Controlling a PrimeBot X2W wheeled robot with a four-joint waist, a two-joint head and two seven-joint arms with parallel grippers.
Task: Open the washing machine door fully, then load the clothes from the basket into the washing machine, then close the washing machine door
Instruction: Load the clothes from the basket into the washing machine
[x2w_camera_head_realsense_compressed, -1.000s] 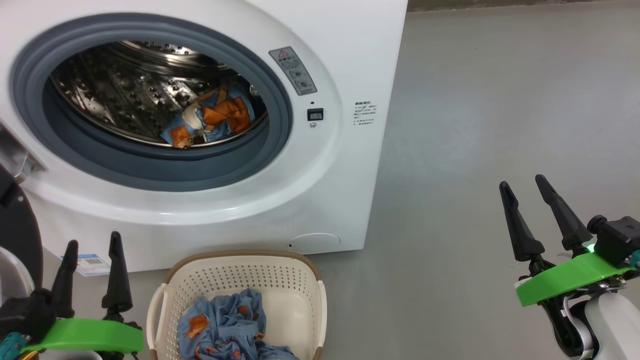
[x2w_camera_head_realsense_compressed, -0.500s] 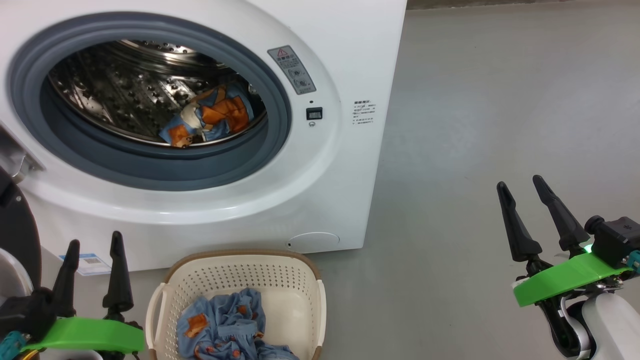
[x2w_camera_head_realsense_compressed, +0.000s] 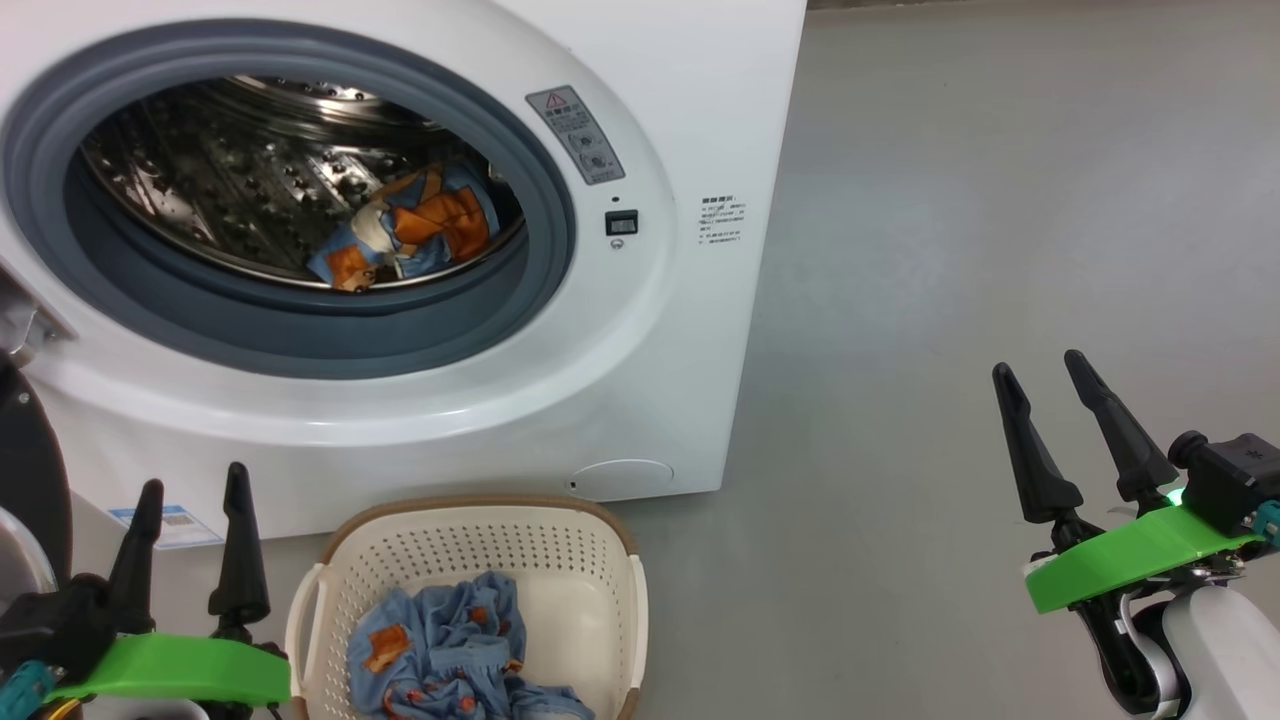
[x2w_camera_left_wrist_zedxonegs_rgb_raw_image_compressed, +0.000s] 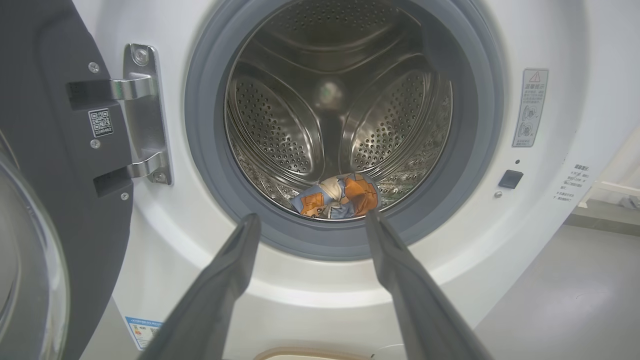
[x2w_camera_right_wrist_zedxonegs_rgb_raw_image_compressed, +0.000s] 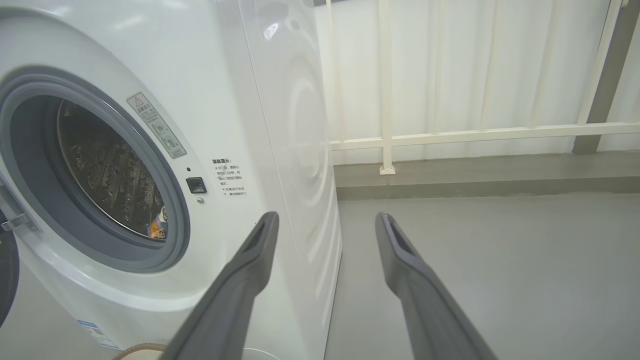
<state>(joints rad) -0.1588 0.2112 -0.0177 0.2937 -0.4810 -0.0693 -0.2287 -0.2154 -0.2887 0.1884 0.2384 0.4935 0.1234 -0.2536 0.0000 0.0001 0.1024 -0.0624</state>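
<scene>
Currently: the washing machine door (x2w_camera_left_wrist_zedxonegs_rgb_raw_image_compressed: 65, 225) stands swung wide, left of the left gripper (x2w_camera_head_realsense_compressed: 192, 478), whose fingers are spread, empty. The clothes (x2w_camera_head_realsense_compressed: 440, 640) in the basket (x2w_camera_head_realsense_compressed: 480, 512) lie just right of that claw, slightly nearer the robot; one garment (x2w_camera_head_realsense_compressed: 410, 235) sits ahead in the washing machine (x2w_camera_head_realsense_compressed: 690, 150). Right gripper (x2w_camera_head_realsense_compressed: 1040, 365), also spread and empty, hangs well apart rightward. Left arm judged nearer.

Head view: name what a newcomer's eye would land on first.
The open washing machine dominates the upper left, a blue-and-orange garment lying inside. Below it, the cream basket holds more blue clothes. The left gripper and right gripper stand open at the lower corners.
</scene>
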